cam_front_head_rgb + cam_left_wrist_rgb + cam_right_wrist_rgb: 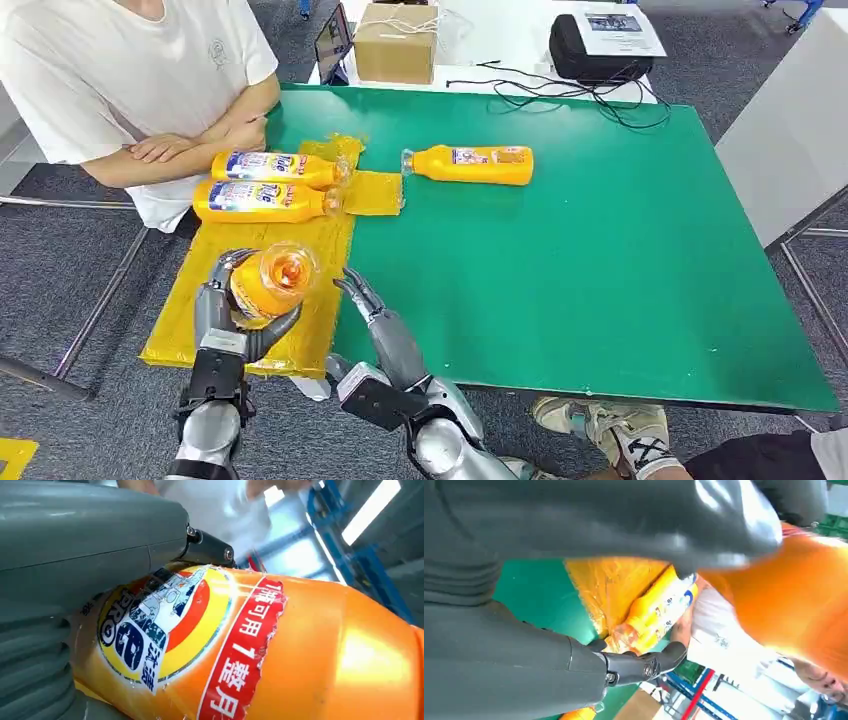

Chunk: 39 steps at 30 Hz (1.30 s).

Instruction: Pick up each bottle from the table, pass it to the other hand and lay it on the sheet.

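In the lower left of the head view, my left hand (232,305) holds an orange bottle (272,282) above the yellow sheet (190,300). Two bottles (265,185) lie higher on the sheet. Just right, my right hand (365,300) is empty, fingers spread. One more bottle (472,164) lies on the green table (600,260), upper middle.

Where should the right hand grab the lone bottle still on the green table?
Probably mid-body, from above. The bottle lies on its side on the bare table, cap toward the yellow sheet, long axis across the robot's view. Fingers could close over the broad orange flanks; the neck is narrow and likelier to slip. Nothing crowds it.
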Each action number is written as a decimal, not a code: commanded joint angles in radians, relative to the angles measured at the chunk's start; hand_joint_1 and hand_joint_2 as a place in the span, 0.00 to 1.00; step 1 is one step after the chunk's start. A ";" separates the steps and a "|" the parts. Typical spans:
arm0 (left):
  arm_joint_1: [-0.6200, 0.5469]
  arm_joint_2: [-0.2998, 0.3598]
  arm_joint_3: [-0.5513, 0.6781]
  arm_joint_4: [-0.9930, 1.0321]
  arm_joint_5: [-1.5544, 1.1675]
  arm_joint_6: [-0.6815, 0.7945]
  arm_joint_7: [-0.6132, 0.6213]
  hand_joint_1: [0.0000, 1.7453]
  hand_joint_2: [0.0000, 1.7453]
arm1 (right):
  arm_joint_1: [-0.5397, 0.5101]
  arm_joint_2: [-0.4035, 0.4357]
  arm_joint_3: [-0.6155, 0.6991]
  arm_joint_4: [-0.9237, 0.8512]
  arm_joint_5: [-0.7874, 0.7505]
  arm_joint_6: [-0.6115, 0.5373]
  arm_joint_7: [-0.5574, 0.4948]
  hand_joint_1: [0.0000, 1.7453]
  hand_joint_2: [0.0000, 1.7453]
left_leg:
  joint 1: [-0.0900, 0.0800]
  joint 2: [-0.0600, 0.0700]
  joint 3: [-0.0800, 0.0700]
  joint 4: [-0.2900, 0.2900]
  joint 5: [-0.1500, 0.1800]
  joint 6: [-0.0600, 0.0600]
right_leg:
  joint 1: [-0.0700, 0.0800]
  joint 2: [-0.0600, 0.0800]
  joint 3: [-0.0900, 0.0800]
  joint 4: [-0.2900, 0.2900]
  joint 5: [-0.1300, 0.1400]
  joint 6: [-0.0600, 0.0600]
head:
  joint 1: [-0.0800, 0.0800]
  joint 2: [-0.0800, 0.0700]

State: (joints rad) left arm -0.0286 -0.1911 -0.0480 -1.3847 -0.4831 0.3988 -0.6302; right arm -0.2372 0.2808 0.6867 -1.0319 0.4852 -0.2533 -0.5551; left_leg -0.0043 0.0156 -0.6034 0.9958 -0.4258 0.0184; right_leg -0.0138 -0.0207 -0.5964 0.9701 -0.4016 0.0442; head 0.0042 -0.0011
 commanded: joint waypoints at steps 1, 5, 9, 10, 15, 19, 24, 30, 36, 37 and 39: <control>-0.141 0.096 0.054 0.279 -0.217 0.157 0.044 1.00 1.00 | -0.025 -0.009 0.002 0.050 -0.016 0.001 -0.015 0.00 0.00 | 0.001 -0.002 0.004 -0.001 0.000 -0.001 | 0.000 0.000 0.004 -0.001 -0.001 -0.001 | 0.000 0.000; -0.204 0.158 0.007 0.426 -0.396 0.194 0.104 1.00 1.00 | -0.035 -0.009 0.014 0.063 -0.029 0.028 -0.030 0.00 0.00 | 0.001 -0.002 0.005 -0.002 0.000 -0.001 | 0.000 0.000 0.005 -0.002 -0.001 -0.002 | 0.000 0.000; -0.300 0.212 -0.029 0.604 -0.507 0.175 0.139 1.00 1.00 | -0.039 -0.003 0.036 0.060 -0.040 0.055 -0.052 0.00 0.00 | 0.001 -0.003 0.005 -0.002 0.000 -0.002 | 0.000 -0.001 0.005 -0.001 -0.001 -0.002 | 0.000 0.000; -0.331 0.214 -0.029 0.660 -0.505 0.135 0.138 1.00 1.00 | -0.029 -0.001 0.039 0.046 -0.061 0.078 -0.058 0.00 0.00 | 0.001 -0.004 0.006 -0.002 -0.001 -0.002 | 0.001 -0.001 0.007 -0.001 -0.002 -0.003 | 0.001 0.000; -0.370 0.234 -0.070 0.744 -0.590 0.121 0.175 1.00 1.00 | 0.002 -0.003 0.073 -0.005 -0.081 0.121 -0.065 0.00 0.00 | 0.002 -0.003 0.006 0.000 -0.002 -0.002 | 0.002 0.000 0.006 0.000 -0.002 -0.003 | 0.000 0.000; -0.389 0.229 -0.087 0.788 -0.614 0.051 0.204 1.00 1.00 | 0.009 -0.012 0.085 -0.026 -0.099 0.152 -0.060 0.00 0.00 | 0.002 -0.001 0.005 0.000 -0.001 -0.002 | 0.001 0.002 0.005 0.000 -0.002 -0.002 | 0.001 0.000; -0.387 0.183 -0.130 0.818 -0.656 0.018 0.239 1.00 1.00 | 0.020 -0.020 0.092 -0.043 -0.104 0.169 -0.050 0.00 0.00 | 0.001 -0.003 0.004 -0.001 0.000 -0.002 | 0.001 -0.002 0.005 0.000 -0.002 -0.002 | 0.001 0.000; -0.399 0.151 -0.182 0.876 -0.698 -0.032 0.278 0.89 1.00 | 0.010 -0.016 0.083 -0.020 -0.105 0.173 -0.043 0.00 0.00 | 0.000 -0.005 0.005 -0.001 0.001 -0.001 | 0.000 -0.002 0.006 -0.001 -0.001 -0.002 | 0.000 0.000; -0.425 0.147 -0.195 0.901 -0.685 -0.140 0.303 0.00 1.00 | 0.012 -0.023 0.075 -0.026 -0.099 0.164 -0.037 0.00 0.00 | 0.000 -0.006 0.009 -0.002 0.002 0.000 | 0.000 -0.004 0.011 -0.001 -0.001 -0.002 | 0.000 0.000; -0.431 0.145 -0.195 0.906 -0.676 -0.172 0.308 0.00 1.00 | 0.013 -0.024 0.070 -0.026 -0.099 0.160 -0.036 0.00 0.00 | 0.000 -0.007 0.010 -0.001 0.002 0.000 | 0.000 -0.004 0.012 -0.001 -0.001 -0.002 | 0.000 0.000; -0.442 0.141 -0.181 0.913 -0.644 -0.240 0.313 0.00 1.00 | 0.012 -0.024 0.065 -0.024 -0.100 0.158 -0.034 0.00 0.00 | 0.000 -0.007 0.012 -0.002 0.002 0.000 | 0.000 -0.005 0.014 -0.002 -0.001 -0.002 | 0.000 0.000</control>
State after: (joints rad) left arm -0.4436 -0.0221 -0.1922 -0.6012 -1.1765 0.3420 -0.3468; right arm -0.2427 0.2751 0.7401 -1.0620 0.3860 -0.0843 -0.6005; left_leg -0.0053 0.0086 -0.5943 0.9956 -0.4230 0.0198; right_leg -0.0151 -0.0278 -0.5849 0.9700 -0.4019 0.0437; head 0.0042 -0.0011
